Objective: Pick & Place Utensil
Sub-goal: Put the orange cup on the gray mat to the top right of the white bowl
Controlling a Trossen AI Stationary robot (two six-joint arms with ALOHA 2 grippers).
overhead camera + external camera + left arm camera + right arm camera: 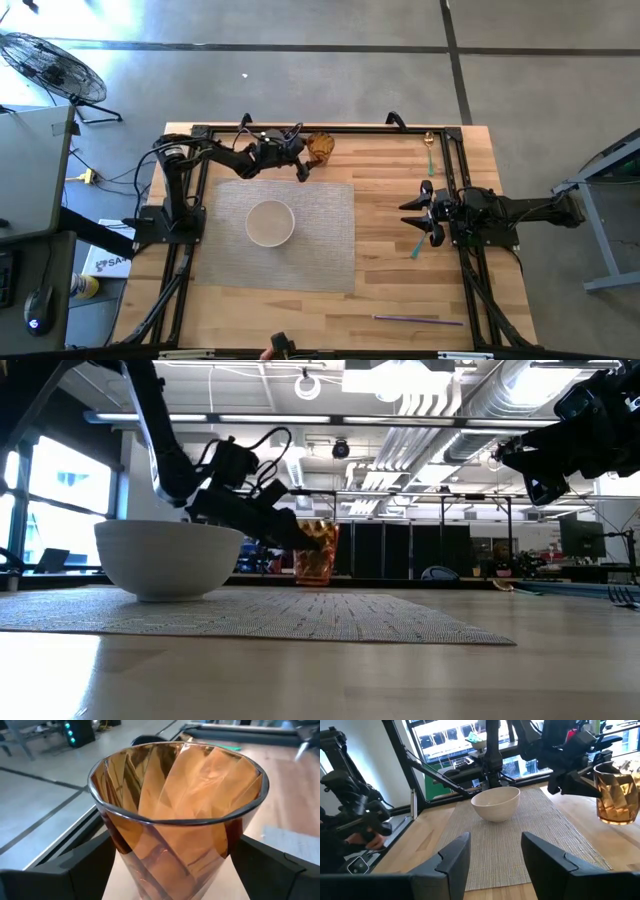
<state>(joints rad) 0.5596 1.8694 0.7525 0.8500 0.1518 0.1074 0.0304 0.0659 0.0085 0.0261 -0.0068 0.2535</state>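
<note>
An amber faceted glass cup [319, 148] stands near the table's far edge and fills the left wrist view as the cup [177, 810]. My left gripper [303, 160] reaches it from the left, one finger on each side of its upper wall. My right gripper [418, 212] is open and hovers high [545, 460] over the table's right side, empty. Just near of it a teal utensil [418, 245] lies flat on the wood. A gold spoon [429, 146] lies at the far right and a purple utensil [418, 319] near the near edge. My left gripper holds the amber cup by its upper wall, pinched between the two fingers [85, 867], which come level from the table's left side. The cup is upright. Its base [316, 580] sits at table level; whether it is lifted clear I cannot tell.
A white bowl [270, 222] sits on a grey woven placemat [325, 250] at the table's middle. Black frame rails [455, 170] run along the left, right and far edges. Bare wood lies between the placemat and the right rail.
</note>
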